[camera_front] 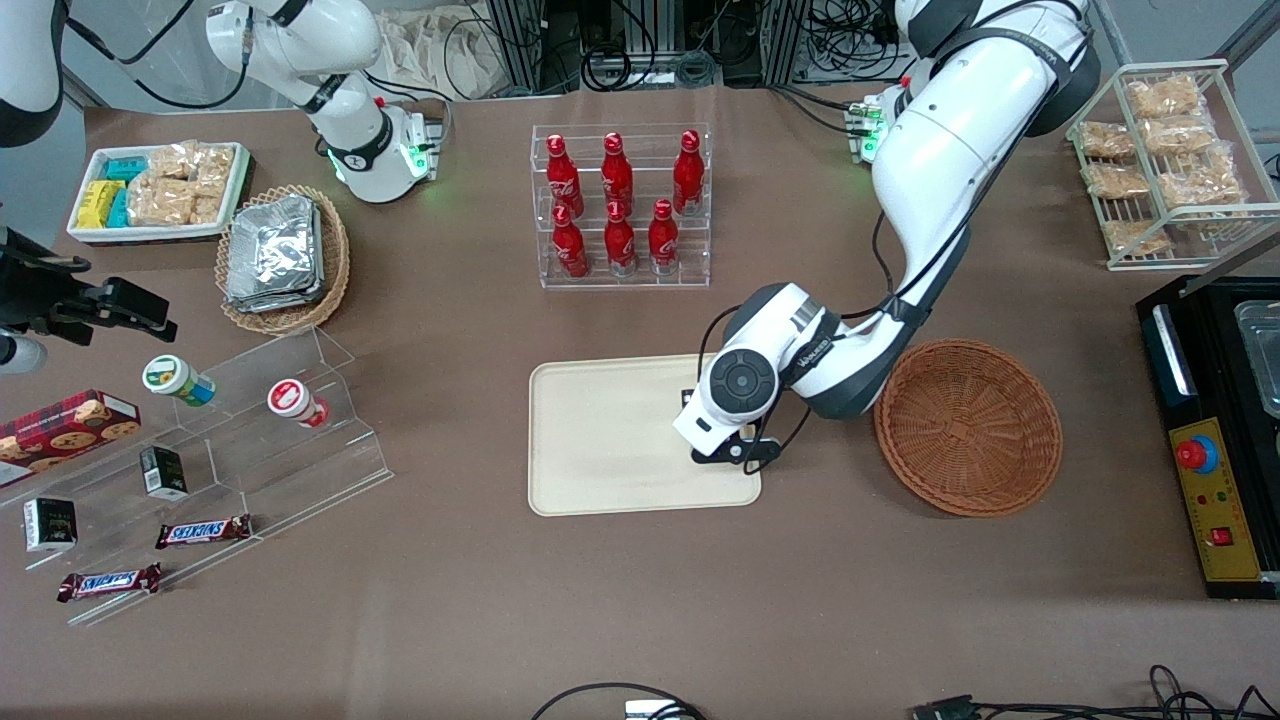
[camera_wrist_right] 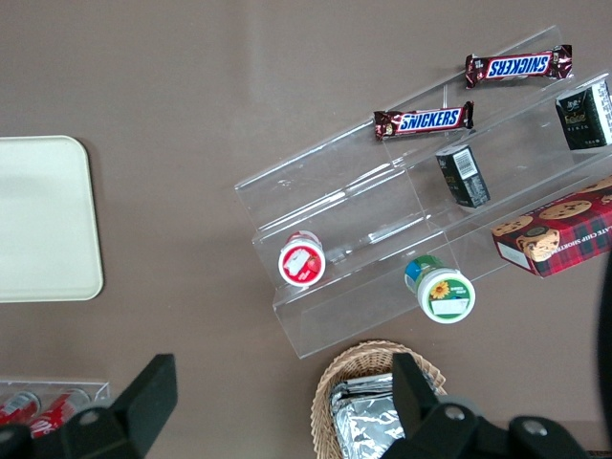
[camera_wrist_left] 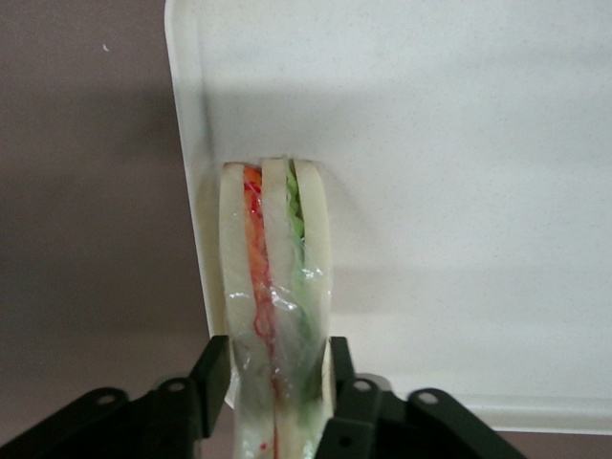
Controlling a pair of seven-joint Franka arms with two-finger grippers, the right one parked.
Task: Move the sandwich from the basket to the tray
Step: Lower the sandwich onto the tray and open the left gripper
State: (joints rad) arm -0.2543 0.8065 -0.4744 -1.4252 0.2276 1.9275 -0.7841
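Already over the flat cream-beige rectangular plastic tray (camera_front: 600,440), the left arm's black two-finger gripper (camera_wrist_left: 273,397) was clamped on the wrapped triangular sandwich (camera_wrist_left: 275,287) of pale bread, orange-red and green filling. Its long axis ran straight out from the fingers, just inside the tray's rim nearest the round reddish-brown wicker basket (camera_front: 968,427), which looked empty.

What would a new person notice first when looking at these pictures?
First, the white left arm's end effector, shut on a triangular clear-wrapped sandwich over the flat cream-beige plastic tray. Next, the empty round reddish-brown wicker basket beside the tray, then the red bottles in a clear rack, farther from the front camera.
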